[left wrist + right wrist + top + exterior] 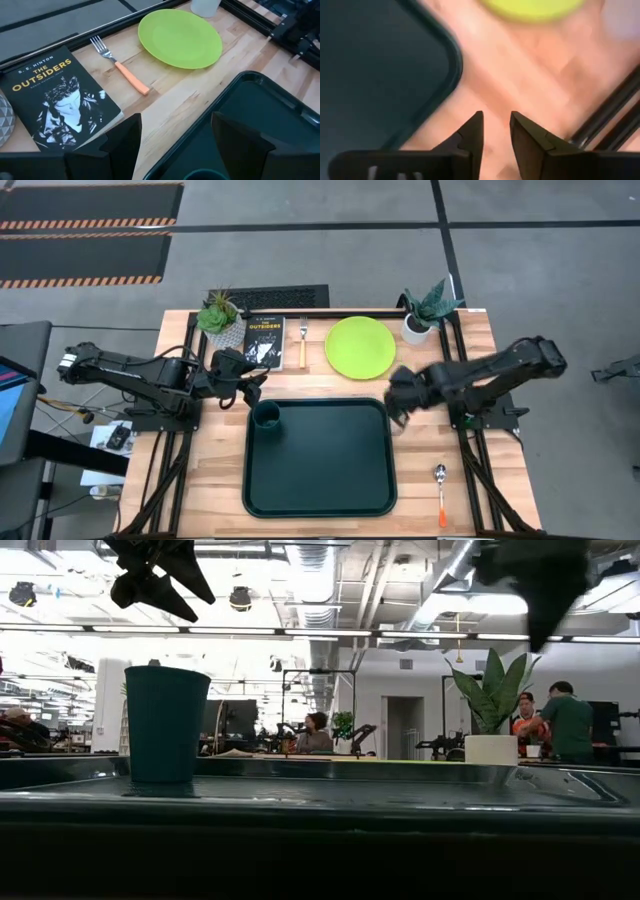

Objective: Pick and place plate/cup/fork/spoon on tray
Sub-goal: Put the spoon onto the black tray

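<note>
Your left end effector [252, 392]: fingers spread, empty, just above the cup [266, 415], which stands in the tray [320, 480] (far-left corner). Your right end effector [393, 402]: fingers slightly parted, empty, at the tray's far-right corner, near the plate [360, 346] on the desk [505, 470].

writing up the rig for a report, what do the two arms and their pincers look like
Both arms are dark, nearly black, jointed, and mounted on black frame rails at the table's sides. The left pincer has two broad, flat black fingers. The right pincer has black fingers narrowing to pointed tips. Both have small pale markings; no coloured cables are discernible on either.
</note>
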You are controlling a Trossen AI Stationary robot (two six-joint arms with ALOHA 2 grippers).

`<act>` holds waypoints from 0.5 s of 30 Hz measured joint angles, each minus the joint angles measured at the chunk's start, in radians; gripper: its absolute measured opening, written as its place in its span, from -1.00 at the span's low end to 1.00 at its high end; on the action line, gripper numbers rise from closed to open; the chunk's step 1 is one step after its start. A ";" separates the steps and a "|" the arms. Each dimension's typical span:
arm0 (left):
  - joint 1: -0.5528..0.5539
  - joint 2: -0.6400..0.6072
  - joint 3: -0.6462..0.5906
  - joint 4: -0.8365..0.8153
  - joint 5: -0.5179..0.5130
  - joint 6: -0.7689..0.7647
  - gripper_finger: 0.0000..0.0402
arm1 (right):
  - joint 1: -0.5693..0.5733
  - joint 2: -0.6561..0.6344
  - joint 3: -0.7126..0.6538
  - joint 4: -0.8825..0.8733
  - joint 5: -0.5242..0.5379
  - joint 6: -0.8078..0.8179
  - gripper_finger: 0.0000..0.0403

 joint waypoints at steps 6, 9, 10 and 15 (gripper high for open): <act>0.000 0.000 0.000 0.001 0.000 -0.010 0.14 | 0.230 0.009 -0.119 0.048 -0.190 0.365 -0.23; 0.000 0.000 0.000 0.001 -0.001 -0.016 0.14 | 0.354 0.051 -0.126 0.056 -0.265 0.559 -0.20; 0.000 0.000 0.000 0.002 -0.001 -0.018 0.14 | 0.391 0.064 -0.126 0.063 -0.284 0.609 -0.19; 0.000 0.000 0.000 0.007 -0.019 -0.022 0.14 | 0.548 0.133 -0.125 0.113 -0.349 0.881 -0.14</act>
